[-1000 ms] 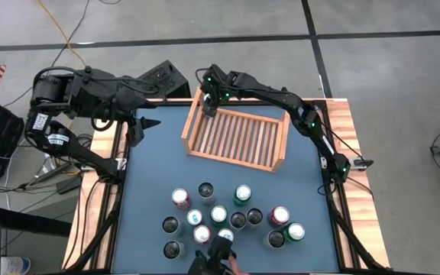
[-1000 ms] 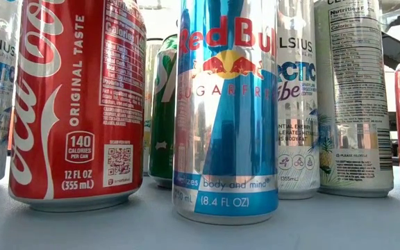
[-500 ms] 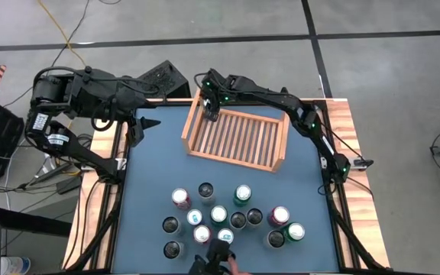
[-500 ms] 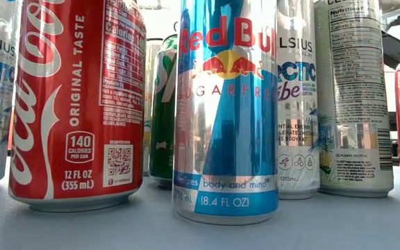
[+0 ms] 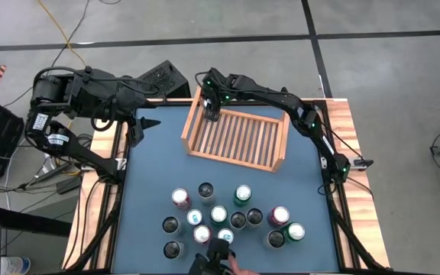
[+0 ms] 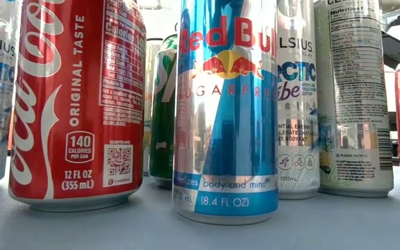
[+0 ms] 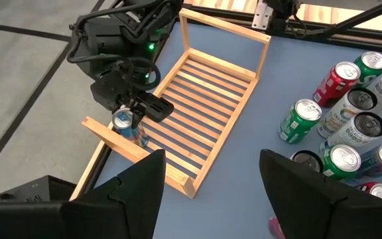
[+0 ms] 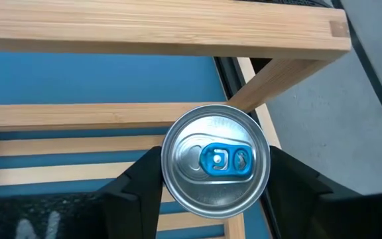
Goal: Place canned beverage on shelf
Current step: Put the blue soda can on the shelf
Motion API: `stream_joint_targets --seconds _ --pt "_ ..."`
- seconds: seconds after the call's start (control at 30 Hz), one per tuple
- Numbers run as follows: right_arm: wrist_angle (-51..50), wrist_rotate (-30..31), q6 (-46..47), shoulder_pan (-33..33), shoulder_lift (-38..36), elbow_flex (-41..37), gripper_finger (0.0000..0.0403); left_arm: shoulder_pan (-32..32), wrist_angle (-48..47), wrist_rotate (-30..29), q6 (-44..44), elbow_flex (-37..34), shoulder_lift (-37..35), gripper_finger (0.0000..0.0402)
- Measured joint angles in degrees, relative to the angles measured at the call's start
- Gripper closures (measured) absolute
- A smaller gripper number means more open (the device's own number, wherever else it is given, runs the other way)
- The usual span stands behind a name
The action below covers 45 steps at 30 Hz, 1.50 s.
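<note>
High view, left to right:
Left arm: parked at the far-left edge of the table (image 5: 147, 176), clear of everything.
Left gripper (image 5: 153, 122): jaws open, nothing between them; the left wrist view shows both fingers (image 7: 134, 192) spread with bare table in the gap.
Shelf (image 5: 237, 137): far centre of the table, slatted base, raised side boards, sitting slightly skewed.
Right arm: reaches in from the right edge across the far side of the shelf.
Right gripper (image 5: 211, 107): over the far-left corner of the shelf, pointing down.
Held can (image 8: 215, 169): silver top with blue tab, upright between the right gripper's fingers (image 8: 138, 186), one on each side of the rim. Jaws closed on the can as far as the right wrist view shows; whether there is a slight gap at the pads, cannot tell.
Can position: in the far-left corner, just beside the corner post and side board; left wrist view puts it (image 7: 123, 122) right at the left board, base on or just above the slats, cannot tell which.
Can cluster (image 5: 220, 218): loose cans standing at the near centre of the table, well apart from the shelf.
Low view: red cola can (image 6: 75, 104) on the left, blue-silver energy drink can (image 6: 226, 111) in the middle, tall white cans to the right, all upright on the table.
</note>
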Motion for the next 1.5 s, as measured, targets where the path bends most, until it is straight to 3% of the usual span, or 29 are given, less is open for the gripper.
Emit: stream_joint_targets --seconds 0.93,1.27,1.5 --pt "0.1 -1.0 -1.2 -0.5 0.0 0.2 0.0112 0.0 0.0 -1.3 -0.1 0.0 0.0 0.0168" --pt "-6.5 -1.1 -1.2 -1.6 0.1 5.7 0.011 0.0 0.0 -1.3 0.3 0.0 0.0 0.0168" --pt "-15.5 -4.0 -4.7 0.1 -8.5 5.3 0.011 0.0 0.0 0.6 1.5 0.0 0.0 0.0168"
